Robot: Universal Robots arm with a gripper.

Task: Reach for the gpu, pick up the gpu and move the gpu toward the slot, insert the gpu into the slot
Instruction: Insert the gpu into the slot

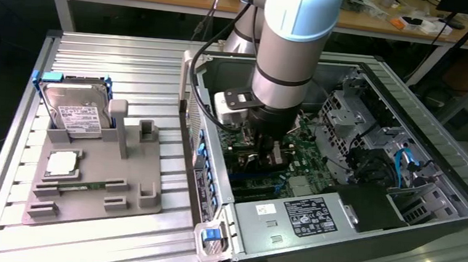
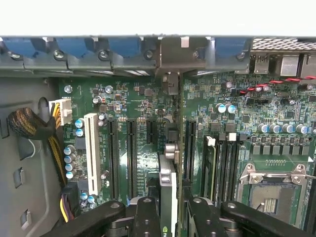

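Inside the open case, the hand (image 2: 170, 217) grips the gpu (image 2: 168, 197) edge-on, standing upright over the motherboard (image 2: 143, 148) at its six o'clock, so its edge faces the board.

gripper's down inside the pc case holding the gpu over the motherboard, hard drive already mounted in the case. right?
Not the hard drive: the exterior view shows the hard drive standing in the grey fixture on the table, outside the case. The rest holds: the gripper is inside the case, shut on the gpu, seen edge-on over the motherboard in the wrist view.
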